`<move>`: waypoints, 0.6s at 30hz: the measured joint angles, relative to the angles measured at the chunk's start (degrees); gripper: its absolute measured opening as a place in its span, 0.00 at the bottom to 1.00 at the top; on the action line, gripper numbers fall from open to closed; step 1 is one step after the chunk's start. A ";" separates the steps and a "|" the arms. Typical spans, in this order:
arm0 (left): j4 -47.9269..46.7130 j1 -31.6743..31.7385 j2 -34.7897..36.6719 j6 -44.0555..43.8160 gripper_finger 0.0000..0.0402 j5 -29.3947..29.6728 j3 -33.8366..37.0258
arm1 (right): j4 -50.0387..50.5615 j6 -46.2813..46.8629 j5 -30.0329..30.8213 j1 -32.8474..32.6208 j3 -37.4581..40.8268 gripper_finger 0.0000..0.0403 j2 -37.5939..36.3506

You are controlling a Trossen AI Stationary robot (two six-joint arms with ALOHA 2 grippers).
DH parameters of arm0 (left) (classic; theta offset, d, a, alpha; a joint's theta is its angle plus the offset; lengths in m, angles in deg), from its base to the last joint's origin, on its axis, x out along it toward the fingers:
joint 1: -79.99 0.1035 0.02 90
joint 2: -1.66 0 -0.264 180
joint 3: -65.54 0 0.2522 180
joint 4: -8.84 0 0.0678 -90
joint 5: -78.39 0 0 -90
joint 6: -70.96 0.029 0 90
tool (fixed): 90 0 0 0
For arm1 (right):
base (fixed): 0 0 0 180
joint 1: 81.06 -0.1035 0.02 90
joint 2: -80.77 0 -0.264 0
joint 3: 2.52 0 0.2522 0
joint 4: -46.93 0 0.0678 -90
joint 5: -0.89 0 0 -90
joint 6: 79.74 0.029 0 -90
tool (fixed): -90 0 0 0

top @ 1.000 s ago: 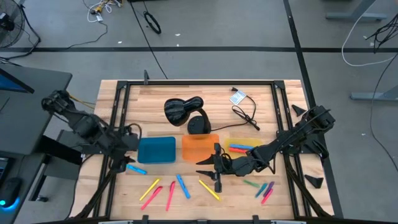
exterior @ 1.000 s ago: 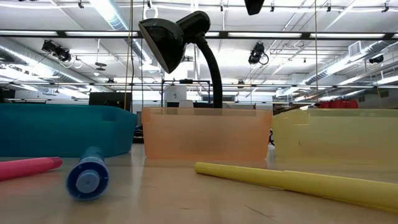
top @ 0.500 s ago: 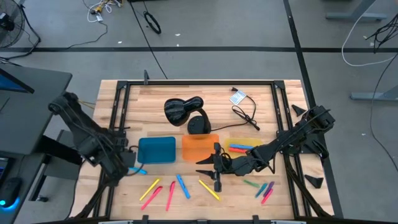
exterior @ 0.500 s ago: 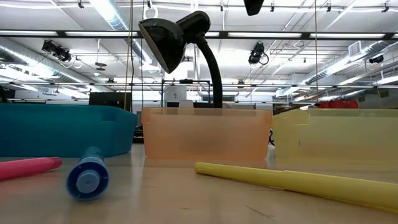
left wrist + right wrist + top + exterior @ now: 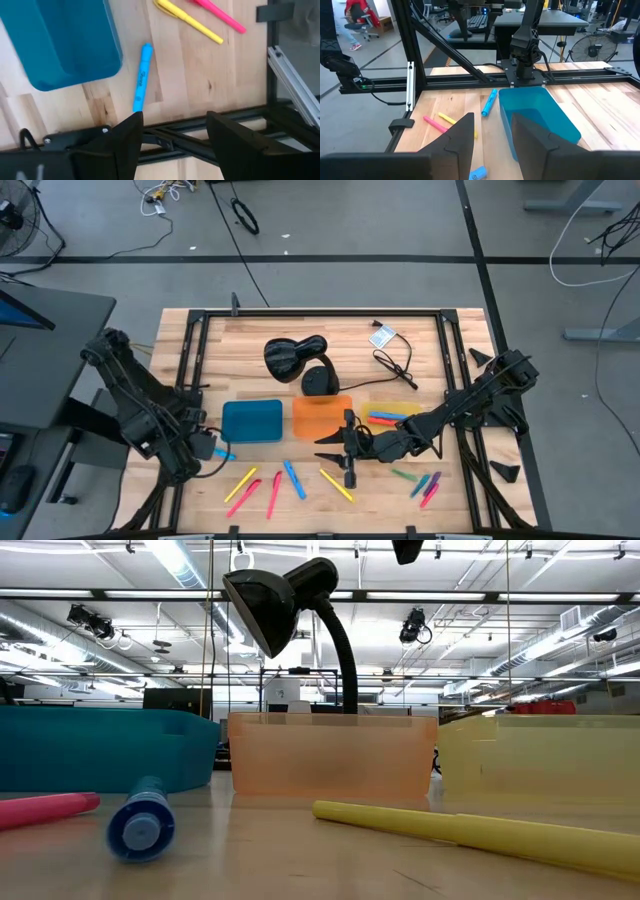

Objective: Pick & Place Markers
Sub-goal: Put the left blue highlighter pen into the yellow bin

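While both arms hang well above the wooden table, three trays sit in a row across its middle: a blue tray, an orange tray and a yellow tray, with a black desk lamp and a black cable on the far side of them. Just beside the blue tray's outer end, at the table's edge rail, the left gripper stands with its fingers about half open and nothing between them; a blue marker lies on the wood right ahead of it, close to that tray's corner, and a yellow marker and a pink marker lie farther out. On the near side of the orange tray, the right gripper is also parted and empty. A yellow marker lies just below it, a second blue marker a little to its side, and more pink and yellow ones beyond that. Behind the right gripper, along its arm, a cluster of green, blue and pink markers rests on the wood, and two markers lie in the yellow tray
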 joint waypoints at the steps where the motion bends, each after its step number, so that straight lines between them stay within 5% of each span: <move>1: 0.13 -0.36 0.00 -0.26 0.55 1.44 0.35 | 0.00 0.00 0.00 0.00 0.00 0.32 0.00; 18: 8.39 -1.67 0.09 -0.13 0.55 2.07 21.09 | 0.28 0.07 0.00 0.00 0.01 0.32 0.00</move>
